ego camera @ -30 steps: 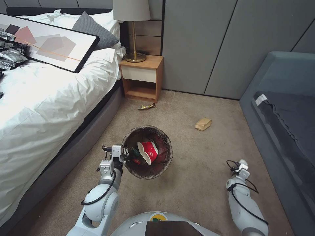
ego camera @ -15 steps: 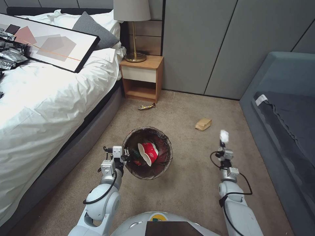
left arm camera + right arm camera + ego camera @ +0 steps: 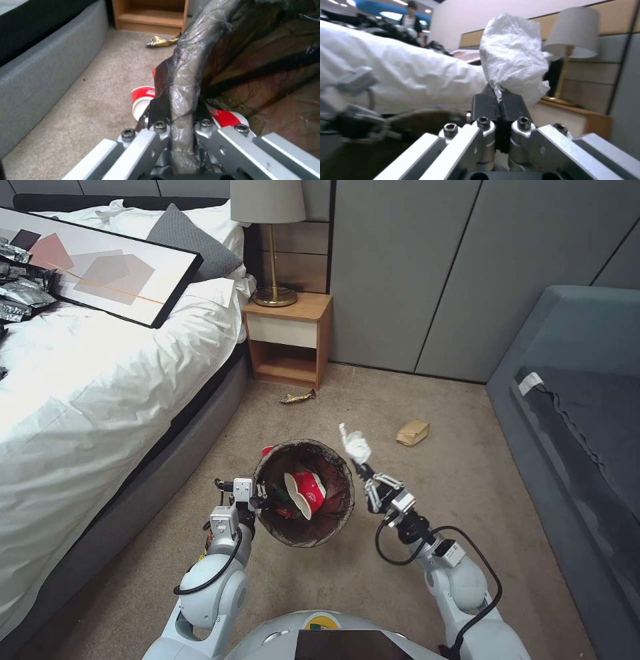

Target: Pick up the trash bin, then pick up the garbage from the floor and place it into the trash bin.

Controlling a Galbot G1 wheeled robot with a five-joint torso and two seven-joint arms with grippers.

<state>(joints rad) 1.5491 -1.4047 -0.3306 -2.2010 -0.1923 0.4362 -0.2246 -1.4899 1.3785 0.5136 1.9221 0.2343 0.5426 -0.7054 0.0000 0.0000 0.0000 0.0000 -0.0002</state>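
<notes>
The trash bin point(image 3: 333, 517), a pail lined with a dark bag, hangs just above the carpet. My left gripper point(image 3: 259, 499) is shut on its near-left rim point(image 3: 188, 62), one finger point(image 3: 159, 110) outside and one inside. A red-and-white cup point(image 3: 303, 492) lies in the bin. My right gripper point(image 3: 363, 471) is shut on a crumpled white tissue point(image 3: 355, 445) point(image 3: 513, 60), held up beside the bin's right rim. Garbage on the floor: a red cup point(image 3: 142, 98) right behind the bin, a gold wrapper point(image 3: 298, 397) and a brown cardboard piece point(image 3: 413, 432).
The bed point(image 3: 100, 400) runs along the left. A wooden nightstand point(image 3: 288, 337) with a lamp point(image 3: 270, 220) stands at the back wall. A grey sofa point(image 3: 573, 413) lines the right side. Open carpet lies between them.
My right arm rose with the tissue and swung left, from the right side of the floor to the bin's right rim. The left gripper kept hold of the bin.
</notes>
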